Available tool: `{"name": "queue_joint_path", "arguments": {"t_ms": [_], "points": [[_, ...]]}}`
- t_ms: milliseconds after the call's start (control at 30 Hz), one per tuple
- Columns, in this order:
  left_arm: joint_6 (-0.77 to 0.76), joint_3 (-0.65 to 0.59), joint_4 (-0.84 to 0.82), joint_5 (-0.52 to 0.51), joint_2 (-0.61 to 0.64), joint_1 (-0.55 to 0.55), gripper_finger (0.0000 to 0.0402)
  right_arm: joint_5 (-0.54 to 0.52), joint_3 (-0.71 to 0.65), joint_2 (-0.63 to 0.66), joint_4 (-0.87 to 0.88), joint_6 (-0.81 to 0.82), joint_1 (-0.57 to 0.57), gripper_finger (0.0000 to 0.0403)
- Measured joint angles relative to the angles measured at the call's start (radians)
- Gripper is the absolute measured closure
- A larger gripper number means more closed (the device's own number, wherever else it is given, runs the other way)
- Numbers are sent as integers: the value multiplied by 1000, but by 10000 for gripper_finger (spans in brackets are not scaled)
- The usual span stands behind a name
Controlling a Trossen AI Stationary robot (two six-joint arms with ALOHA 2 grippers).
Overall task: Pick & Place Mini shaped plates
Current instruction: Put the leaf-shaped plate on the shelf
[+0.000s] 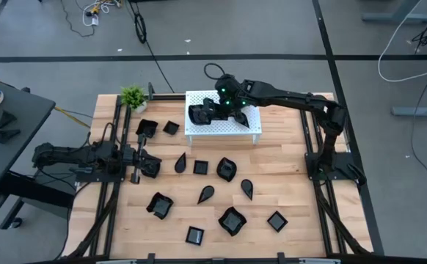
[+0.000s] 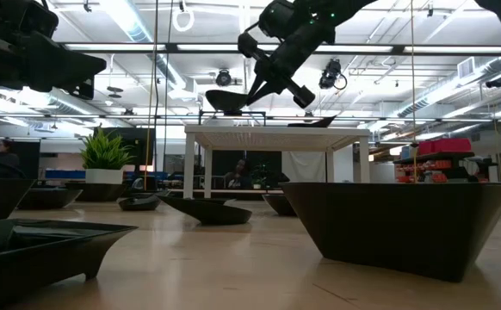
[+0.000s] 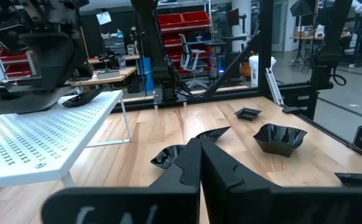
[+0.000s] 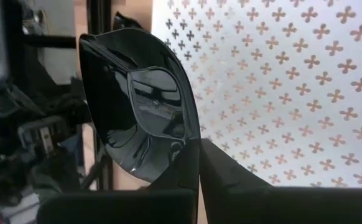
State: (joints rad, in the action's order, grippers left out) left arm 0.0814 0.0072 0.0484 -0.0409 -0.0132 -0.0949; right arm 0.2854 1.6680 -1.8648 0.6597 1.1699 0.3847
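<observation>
The right gripper (image 1: 207, 111) is clamped on a plate's (image 4: 140, 112) rim, carrying it level over the stand's (image 1: 246, 125) left edge, ready for setting down. The left gripper (image 1: 151, 165) waits closed and empty near the table's (image 1: 294, 191) left edge; other plates (image 1: 232, 220) dot the table

I saw bright ceiling tubes (image 2: 259, 47) backlighting the low view; near dishes (image 2: 405, 226) were blurred silhouettes, and the held plate (image 4: 145, 102) showed glare.

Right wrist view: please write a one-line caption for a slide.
Right gripper fingers shut on the rim of a glossy black curved plate, held above the white perforated stand.
</observation>
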Motion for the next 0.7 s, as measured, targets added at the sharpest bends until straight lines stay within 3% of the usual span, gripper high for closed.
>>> {"name": "queue_joint_path", "arguments": {"t_ms": [200, 700], "points": [[0, 0, 0, 0, 0, 0, 399, -26, 0, 0, -82, 106, 11, 399], [0, 0, 0, 0, 0, 0, 399, -264, 0, 0, -112, 357, 11, 399]]}}
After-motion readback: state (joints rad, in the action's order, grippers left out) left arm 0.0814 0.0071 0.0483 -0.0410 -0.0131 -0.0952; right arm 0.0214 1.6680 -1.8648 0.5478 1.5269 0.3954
